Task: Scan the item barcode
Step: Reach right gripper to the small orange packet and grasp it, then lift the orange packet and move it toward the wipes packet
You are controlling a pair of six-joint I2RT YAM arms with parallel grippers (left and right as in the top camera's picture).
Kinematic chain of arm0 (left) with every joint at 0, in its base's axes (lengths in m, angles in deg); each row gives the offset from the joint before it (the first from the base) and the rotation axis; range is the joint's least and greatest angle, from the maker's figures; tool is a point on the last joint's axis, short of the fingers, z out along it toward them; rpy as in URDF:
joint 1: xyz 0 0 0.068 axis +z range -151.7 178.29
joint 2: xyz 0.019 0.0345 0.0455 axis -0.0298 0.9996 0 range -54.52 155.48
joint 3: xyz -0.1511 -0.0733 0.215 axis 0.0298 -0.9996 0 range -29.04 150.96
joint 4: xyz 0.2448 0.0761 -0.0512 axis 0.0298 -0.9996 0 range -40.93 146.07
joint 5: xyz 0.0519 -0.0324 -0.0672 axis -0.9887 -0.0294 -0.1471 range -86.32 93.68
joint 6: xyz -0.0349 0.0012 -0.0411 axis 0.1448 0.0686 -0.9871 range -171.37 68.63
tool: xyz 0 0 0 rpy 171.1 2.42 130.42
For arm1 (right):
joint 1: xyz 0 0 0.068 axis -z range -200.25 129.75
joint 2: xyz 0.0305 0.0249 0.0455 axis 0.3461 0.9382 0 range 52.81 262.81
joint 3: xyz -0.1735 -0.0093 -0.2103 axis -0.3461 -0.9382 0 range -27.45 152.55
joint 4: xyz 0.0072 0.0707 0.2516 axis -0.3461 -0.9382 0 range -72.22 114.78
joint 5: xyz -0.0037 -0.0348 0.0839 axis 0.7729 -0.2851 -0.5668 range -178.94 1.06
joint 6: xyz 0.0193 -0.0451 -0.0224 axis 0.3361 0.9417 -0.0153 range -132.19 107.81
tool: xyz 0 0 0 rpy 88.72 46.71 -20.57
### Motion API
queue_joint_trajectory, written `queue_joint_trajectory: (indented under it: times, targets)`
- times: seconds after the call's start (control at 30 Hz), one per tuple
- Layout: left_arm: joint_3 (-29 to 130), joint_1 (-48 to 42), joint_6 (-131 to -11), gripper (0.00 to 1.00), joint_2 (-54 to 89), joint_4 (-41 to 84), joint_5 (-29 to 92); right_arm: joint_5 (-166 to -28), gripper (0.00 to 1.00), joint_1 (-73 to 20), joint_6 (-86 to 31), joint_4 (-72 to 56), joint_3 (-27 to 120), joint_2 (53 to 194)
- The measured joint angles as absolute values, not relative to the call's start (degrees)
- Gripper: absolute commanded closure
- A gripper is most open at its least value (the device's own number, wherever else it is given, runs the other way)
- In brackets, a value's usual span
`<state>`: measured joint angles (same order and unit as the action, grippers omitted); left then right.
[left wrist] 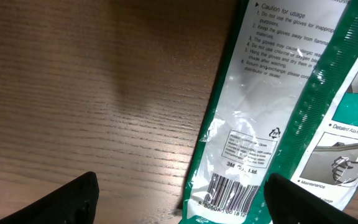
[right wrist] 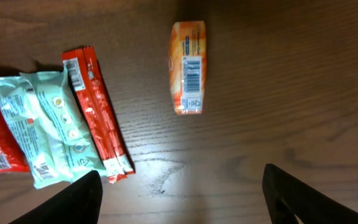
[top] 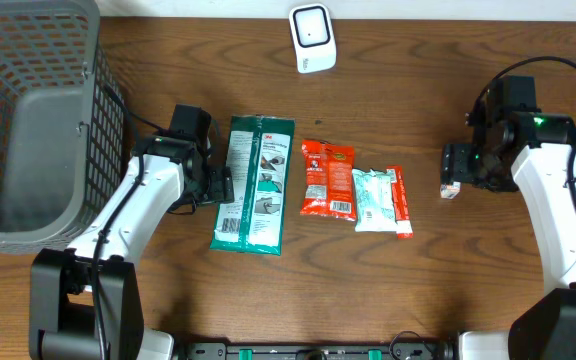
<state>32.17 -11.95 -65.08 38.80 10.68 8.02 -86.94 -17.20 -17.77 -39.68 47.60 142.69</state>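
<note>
A green 3M glove pack lies flat on the table, left of centre. My left gripper is open at its left edge. In the left wrist view the pack's barcode corner lies between the spread fingers of the left gripper. A small orange packet lies at the right. My right gripper hovers by it, open. In the right wrist view the orange packet lies barcode up, ahead of the right gripper, which has only bare wood between its fingers. The white scanner stands at the back.
A grey plastic basket fills the far left. Between the arms lie a red pouch, a pale green packet and a thin red bar, side by side.
</note>
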Motion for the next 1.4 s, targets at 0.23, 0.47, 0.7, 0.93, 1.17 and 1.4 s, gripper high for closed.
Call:
queue_joint_trajectory:
  times: [0.23, 0.47, 0.7, 0.93, 1.17, 1.4]
  targets:
    - [32.17, -11.95, -65.08, 0.14, 38.80, 10.68, 8.00, -84.99, 0.25, -17.20, -17.75, -38.00, 47.60, 147.13]
    - [32.17, -11.95, -65.08, 0.14, 38.80, 10.66, 8.02, -82.98, 0.29, -17.20, -17.62, -31.38, 47.60, 155.26]
    - [32.17, -11.95, -65.06, 0.14, 38.80, 10.68, 8.02, -81.63, 0.65, -17.20, -17.66, -28.32, 47.60, 160.38]
    - [32.17, -11.95, -65.08, 0.14, 38.80, 10.68, 8.02, -81.78, 0.67, -17.20, -17.42, -26.64, 47.40, 160.59]
    - [32.17, -11.95, -65.06, 0.14, 38.80, 10.68, 8.02, -81.82, 0.75, -17.20, -17.49, -24.41, 44.95, 160.73]
    - [32.17, -11.95, -65.08, 0.14, 38.80, 10.68, 8.00, -81.84, 0.83, -17.37, -17.64, -24.01, 44.52, 160.92]
